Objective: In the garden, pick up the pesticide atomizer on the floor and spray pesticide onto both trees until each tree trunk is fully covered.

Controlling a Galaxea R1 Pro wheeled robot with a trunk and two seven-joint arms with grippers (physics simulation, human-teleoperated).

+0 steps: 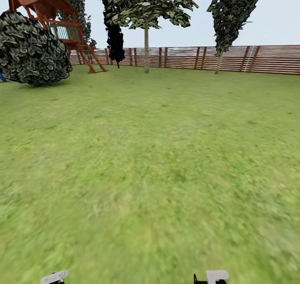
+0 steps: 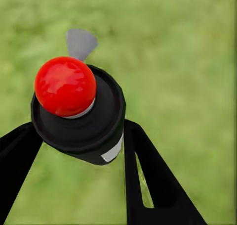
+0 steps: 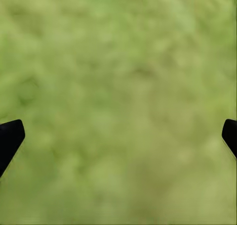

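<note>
I judge the first step done: I have the spray bottle [image 2: 81, 111] off the ground and in my left gripper [image 2: 79, 151], with its red tip [image 2: 65, 86] facing the wrist camera and the white band showing on its black side. The two black fingers [image 2: 148, 180] close in on the body from either side, so the left pincer is narrowed onto the bottle and gripping it; below it there is only blurred grass. What is left is the whole spraying job. From the head camera the lawn [image 1: 150, 171] stretches out ahead of me, and the two trees stand well away by the wooden fence [image 1: 250, 59]: one trunk [image 1: 146, 46] near the middle of the far edge, pale and straight, and a second, thinner-looking trunk [image 1: 218, 63] off to the right of it, leaning a little. Neither is within reach, and from this far I cannot tell whether any spray is on them, so I take both as still to do. To the left sit a round dark bush [image 1: 31, 51] and a red wooden play tower [image 1: 54, 21], which are not my targets. My right gripper [image 3: 118, 141] is spread wide, its fingertips [image 3: 10, 138] just at the frame edges, holding nothing, with grass beneath. Next I would need to drive across the lawn toward the nearer trunk.
</note>
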